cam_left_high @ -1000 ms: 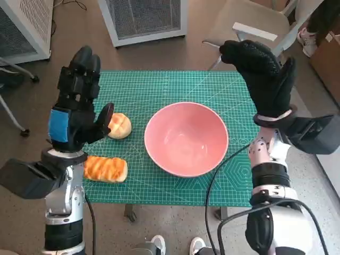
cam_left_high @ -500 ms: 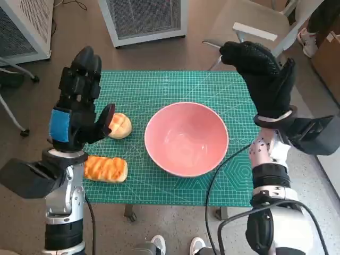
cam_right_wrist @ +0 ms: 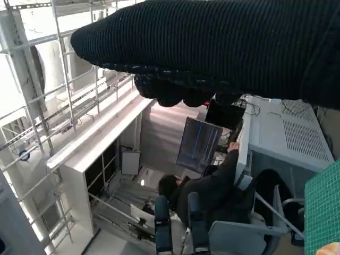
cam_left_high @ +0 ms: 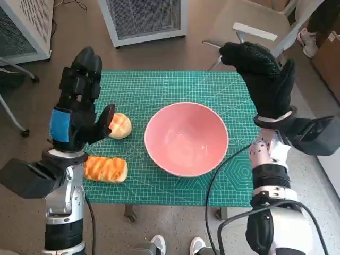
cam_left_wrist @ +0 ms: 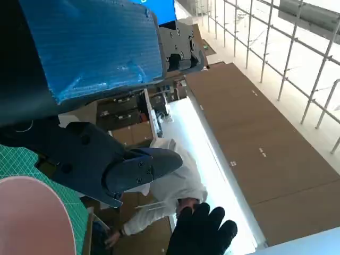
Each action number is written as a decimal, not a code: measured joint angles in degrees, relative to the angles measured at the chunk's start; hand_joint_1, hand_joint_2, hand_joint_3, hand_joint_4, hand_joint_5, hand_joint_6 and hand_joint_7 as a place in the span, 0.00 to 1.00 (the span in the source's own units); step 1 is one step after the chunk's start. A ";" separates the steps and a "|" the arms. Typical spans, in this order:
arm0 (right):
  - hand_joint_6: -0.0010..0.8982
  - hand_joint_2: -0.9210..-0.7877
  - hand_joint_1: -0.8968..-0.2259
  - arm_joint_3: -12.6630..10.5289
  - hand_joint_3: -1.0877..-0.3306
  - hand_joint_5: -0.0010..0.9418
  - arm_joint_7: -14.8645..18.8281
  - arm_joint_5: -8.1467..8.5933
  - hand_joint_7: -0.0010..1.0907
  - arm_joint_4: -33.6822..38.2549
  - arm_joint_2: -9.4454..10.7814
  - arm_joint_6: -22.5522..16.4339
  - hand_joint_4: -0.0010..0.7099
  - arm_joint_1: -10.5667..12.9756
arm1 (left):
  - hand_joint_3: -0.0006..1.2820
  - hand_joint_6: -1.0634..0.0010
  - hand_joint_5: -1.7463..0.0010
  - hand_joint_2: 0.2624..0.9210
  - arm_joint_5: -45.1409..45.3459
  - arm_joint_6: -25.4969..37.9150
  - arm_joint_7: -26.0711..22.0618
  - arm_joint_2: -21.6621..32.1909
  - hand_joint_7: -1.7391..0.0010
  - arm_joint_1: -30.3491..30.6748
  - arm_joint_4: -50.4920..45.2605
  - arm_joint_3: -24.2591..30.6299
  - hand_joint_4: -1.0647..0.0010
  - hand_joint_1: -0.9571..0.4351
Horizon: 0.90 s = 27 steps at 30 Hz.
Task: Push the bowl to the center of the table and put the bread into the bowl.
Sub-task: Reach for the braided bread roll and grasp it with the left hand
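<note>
A pink bowl (cam_left_high: 186, 138) stands near the middle of the green cutting mat (cam_left_high: 154, 85), a little toward the right. A round bread roll (cam_left_high: 120, 125) lies left of it. A long glazed bread (cam_left_high: 105, 168) lies at the mat's front left corner. My left hand (cam_left_high: 78, 103) is raised above the mat's left side, empty, with its fingers upright and its thumb next to the round roll. My right hand (cam_left_high: 263, 79) is raised above the mat's right edge, fingers apart and empty. The left wrist view catches the bowl's rim (cam_left_wrist: 32, 218) and my right hand (cam_left_wrist: 201, 231).
A white grilled cabinet (cam_left_high: 143, 18) stands beyond the table's far edge. A beige chair (cam_left_high: 255, 24) is at the far right. A person's shoe (cam_left_high: 307, 40) shows at the upper right. A seated person (cam_right_wrist: 210, 188) appears in the right wrist view.
</note>
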 measured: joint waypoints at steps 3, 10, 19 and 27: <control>0.30 0.00 0.47 0.00 0.61 0.00 0.00 0.04 0.05 -0.10 0.11 0.06 0.22 0.03 | 0.47 1.00 1.00 0.74 0.00 0.00 0.01 0.00 0.75 0.00 -0.03 0.00 1.00 0.42; 0.30 0.00 0.47 0.03 0.61 0.00 0.00 0.09 0.05 -0.16 0.15 0.18 0.22 0.05 | 0.47 1.00 1.00 0.74 0.01 0.00 0.01 0.00 0.75 0.00 -0.08 0.00 1.00 0.42; 0.29 0.00 0.47 0.15 0.61 0.00 0.00 0.54 0.05 -0.18 0.15 0.20 0.22 0.06 | 0.47 1.00 1.00 0.74 0.01 0.00 0.01 0.00 0.75 0.00 -0.08 0.00 1.00 0.42; 0.29 0.00 0.47 0.27 0.61 0.00 0.00 0.58 0.05 -0.18 0.15 0.20 0.22 0.07 | 0.47 1.00 1.00 0.74 0.02 0.00 0.01 0.00 0.75 0.00 -0.08 0.00 1.00 0.42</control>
